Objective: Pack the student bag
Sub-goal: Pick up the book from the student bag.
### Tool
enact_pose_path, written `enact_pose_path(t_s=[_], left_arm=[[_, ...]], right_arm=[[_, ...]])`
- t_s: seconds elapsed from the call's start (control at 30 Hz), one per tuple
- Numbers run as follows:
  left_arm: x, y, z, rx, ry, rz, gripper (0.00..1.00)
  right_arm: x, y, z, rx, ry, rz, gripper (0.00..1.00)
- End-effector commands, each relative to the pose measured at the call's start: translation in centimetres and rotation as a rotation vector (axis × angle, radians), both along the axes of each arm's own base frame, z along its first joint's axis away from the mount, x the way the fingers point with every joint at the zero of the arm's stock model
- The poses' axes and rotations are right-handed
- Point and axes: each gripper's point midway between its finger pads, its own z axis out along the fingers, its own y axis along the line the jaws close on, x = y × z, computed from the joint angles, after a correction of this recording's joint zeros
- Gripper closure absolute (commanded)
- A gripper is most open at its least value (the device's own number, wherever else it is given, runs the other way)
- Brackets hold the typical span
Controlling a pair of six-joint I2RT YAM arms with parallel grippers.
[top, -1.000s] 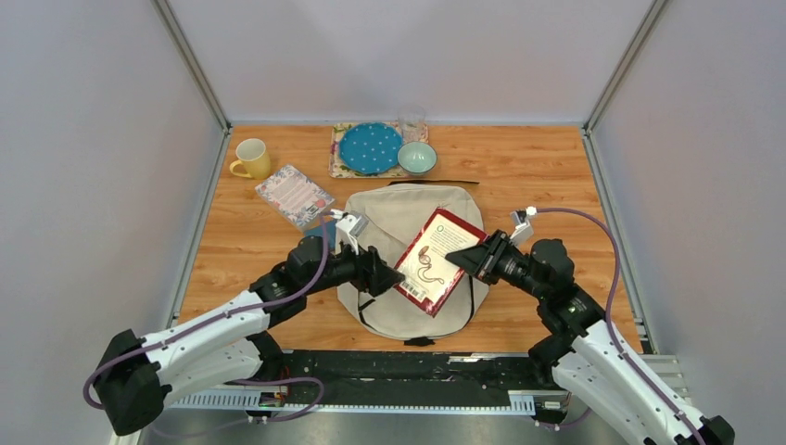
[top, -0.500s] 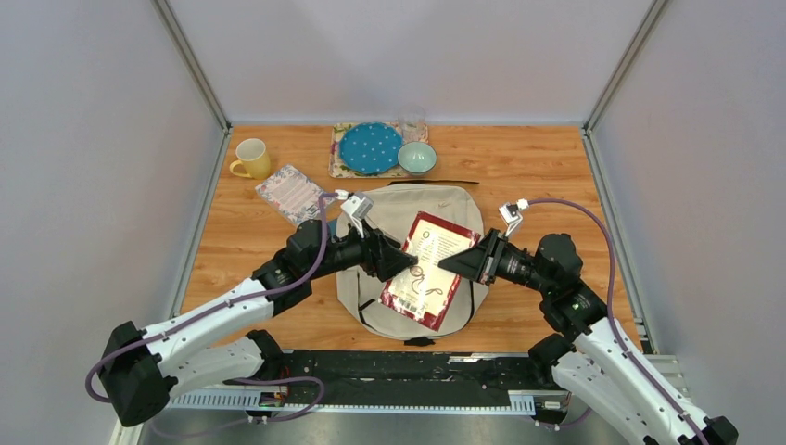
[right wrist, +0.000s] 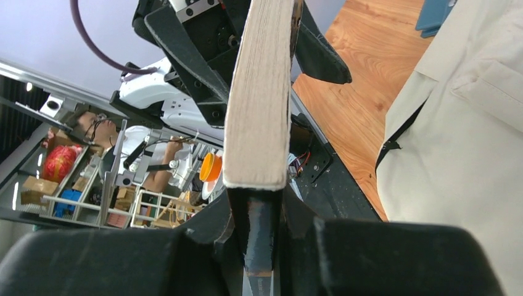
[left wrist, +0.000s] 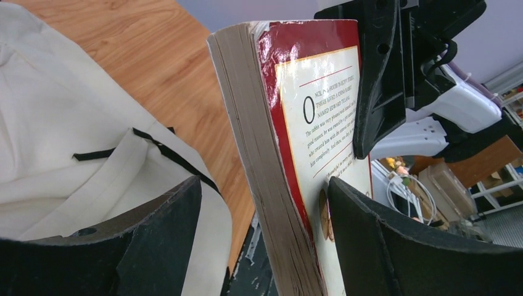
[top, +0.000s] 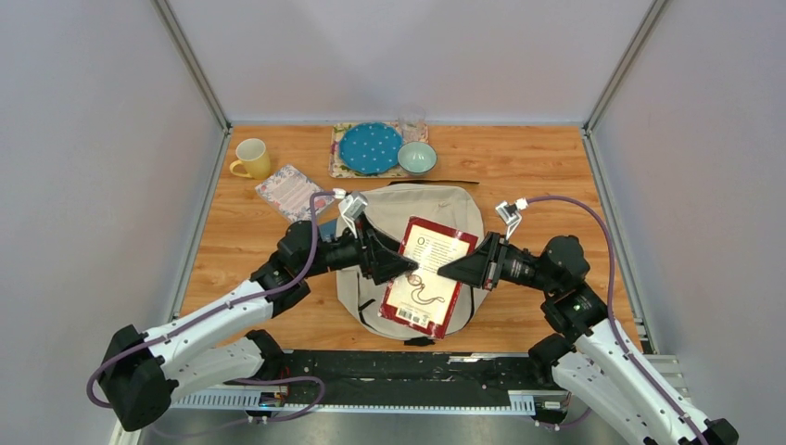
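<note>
The bag (top: 419, 202) lies flat at the centre of the desk (top: 542, 167), cream cloth with black straps at its 6 o'clock end. Above it hangs a red-bordered book (top: 431, 269), its pale cover facing up in the top view. The right pincer (top: 445, 270) reaches in from 3 o'clock and is clenched on the book's spine edge; its wrist view shows the block of pages rising straight out of the clamped fingers. The left pincer (top: 401, 266) reaches in from 9 o'clock and stands released, its two fingers astride the opposite edge. One finger (left wrist: 166, 228) is clear of the pages, while the other (left wrist: 370, 240) is in front of the cover; I cannot tell whether it touches. The cover text begins with a large "O", and one line in capitals reads "NAMED EDWARD TULANE". The smaller lines below are too fine to read surely. At 10 o'clock from the bag lies a flower-edged notepad (top: 293, 193), with a yellow mug (top: 251, 159) beyond it. At 12 o'clock a mat carries a blue dotted plate (top: 370, 147), a pale bowl (top: 417, 158) and a glass (top: 412, 120).
</note>
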Motion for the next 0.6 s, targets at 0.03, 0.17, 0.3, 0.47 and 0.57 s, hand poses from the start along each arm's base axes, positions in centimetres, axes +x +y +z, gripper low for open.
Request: enact_pose_path(t_s=[0.03,0.17,0.3,0.47,0.57], left_arm=[[-0.5,1.0,1.6,-0.075,-0.029,-0.03,0.18],[-1.6,1.6,2.9,-0.17,-0.022,-0.106,0.18],[-2.6,1.3,3.5,-0.199,-0.005,-0.197,0.18],[-3.0,1.0,4.1,-0.235,0.013,-0.245,0.18],[-3.7,0.8,4.4,-0.242,0.014,-0.305,0.17]], right_arm=[[-2.7,-0.3,5.7,0.094,-0.248,0.11,1.0],[-3.0,-0.3,6.3,0.084,-0.286,0.136,1.0],[-3.3,-0.1,6.6,0.075,-0.314,0.167,1.0],[-3.4,0.1,6.7,0.058,-0.336,0.206,1.0],[-3.0,0.2,6.5,0.036,-0.341,0.198,1.0]])
